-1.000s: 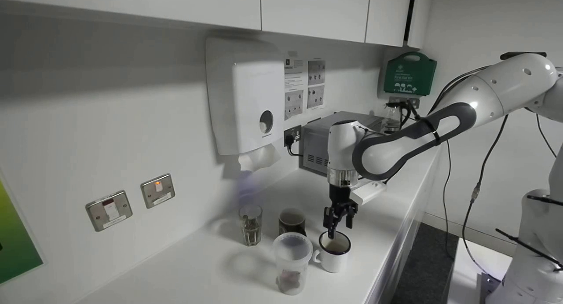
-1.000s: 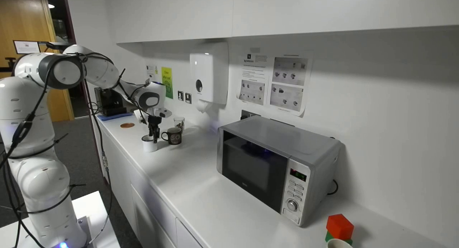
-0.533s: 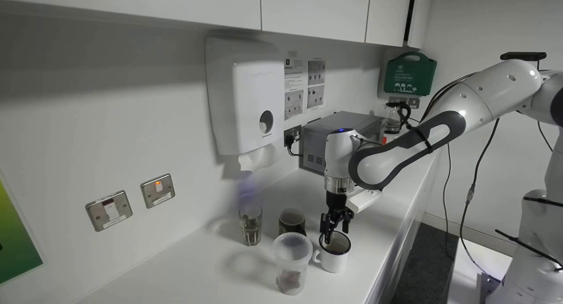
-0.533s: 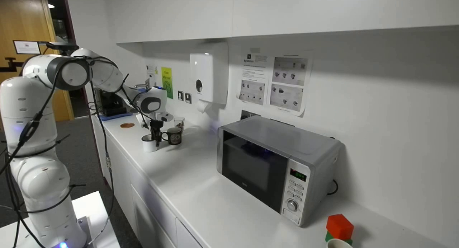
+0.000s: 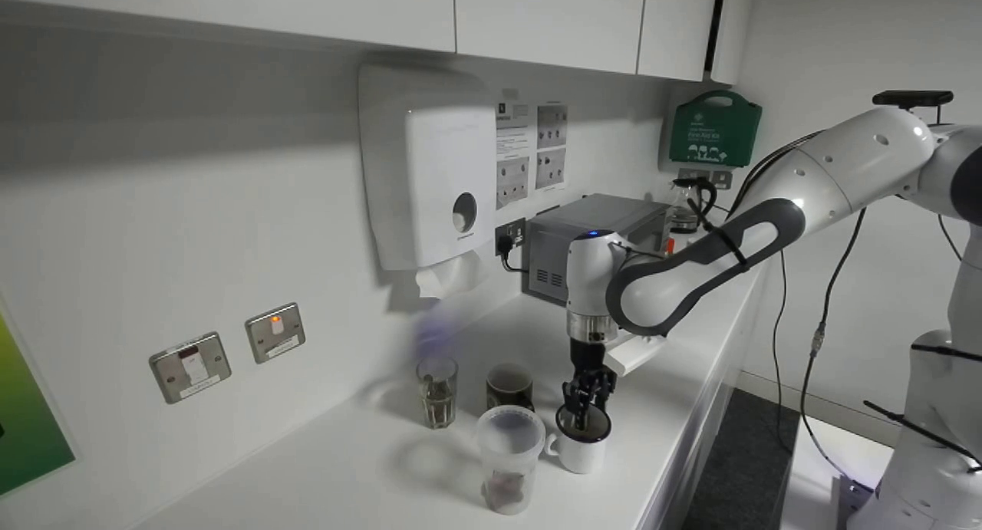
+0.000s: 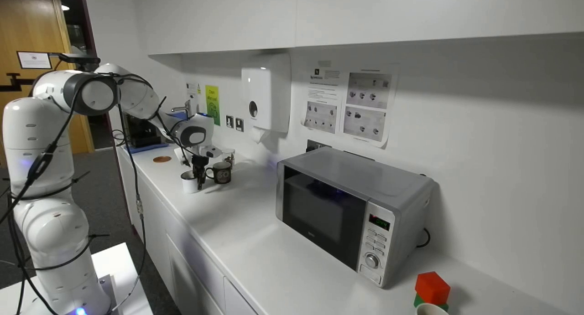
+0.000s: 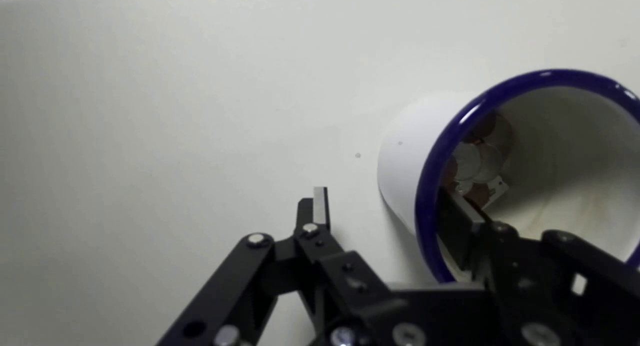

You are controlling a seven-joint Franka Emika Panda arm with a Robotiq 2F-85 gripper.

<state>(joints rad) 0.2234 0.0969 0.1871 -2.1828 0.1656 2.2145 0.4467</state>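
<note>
Peering into the white enamel mug (image 7: 575, 150) from the wrist view, we note a glossy dark blue rim, a pale inner wall with faint brownish streaks, and coppery and silvery coins (image 7: 469, 160) lying at the bottom beside a small white tab (image 7: 496, 192). Mug stands on the bench (image 5: 330, 476) near its front edge, handle turned toward a clear plastic tub (image 5: 510, 457). Jaws apart, straddling the mug's wall: one inside the rim, one outside with a gap to the wall; whether the inner one touches, we cannot tell.

Bench white, faintly specked. We log a dark mug (image 6: 222, 172) with pale lettering and a clear tumbler (image 5: 439, 396) near the white one, something dark in the tumbler's base. Well apart: a grey microwave (image 6: 351, 210) with a lit green display, then a red block (image 6: 432, 287) atop a green block (image 6: 418, 300), a pale cup (image 6: 431, 310) just beside, only partly in view.

Room dim, walls (image 5: 153, 223) pale. We mark a paper-towel dispenser (image 5: 433, 166), printed notices (image 6: 367, 91), wall cupboards (image 5: 548, 20) above, a green first-aid kit (image 5: 715, 131), and a wooden door (image 6: 29, 32) past the bench's far end.
</note>
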